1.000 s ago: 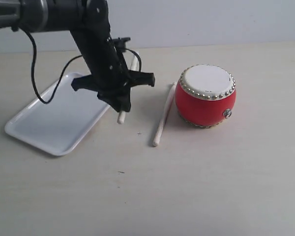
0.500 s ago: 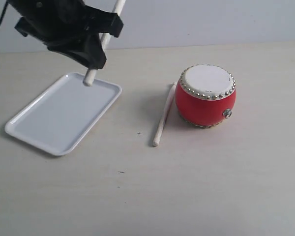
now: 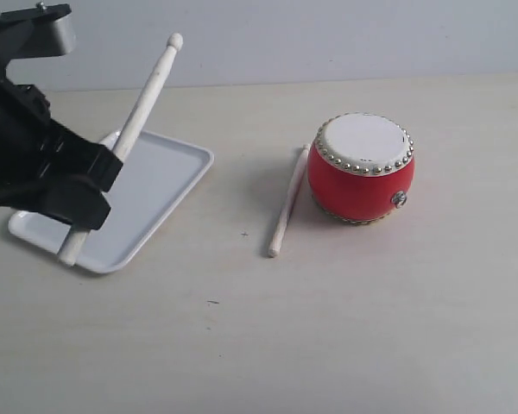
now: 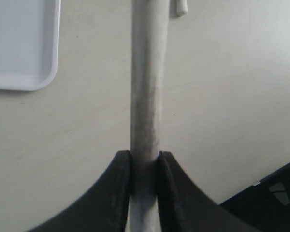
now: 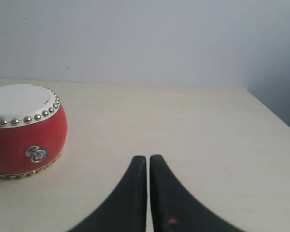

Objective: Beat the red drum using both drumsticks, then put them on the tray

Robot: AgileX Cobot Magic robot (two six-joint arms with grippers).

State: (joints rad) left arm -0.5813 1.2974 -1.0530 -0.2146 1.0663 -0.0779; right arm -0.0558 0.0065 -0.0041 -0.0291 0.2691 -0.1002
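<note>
My left gripper (image 3: pixel 91 185) (image 4: pixel 145 155) is shut on one pale drumstick (image 3: pixel 147 95) (image 4: pixel 147 87), held tilted above the near edge of the white tray (image 3: pixel 168 177) (image 4: pixel 19 48). Its rounded tip points up and away. The second drumstick (image 3: pixel 287 207) lies on the table just left of the red drum (image 3: pixel 363 168) (image 5: pixel 24 128), its far end close against the drum. My right gripper (image 5: pixel 148 159) is shut on nothing, high over the table to the right of the drum, and does not show in the exterior view.
The pale tabletop (image 3: pixel 345 319) runs back to a grey wall (image 3: pixel 328 34). A table edge (image 5: pixel 275 116) shows beyond my right gripper. A dark part of the robot (image 4: pixel 275 193) sits at one corner of the left wrist view.
My left gripper has carried its drumstick from beside the drum leftward over the tray, then up and toward the front left. The drum and the lying drumstick have not moved.
</note>
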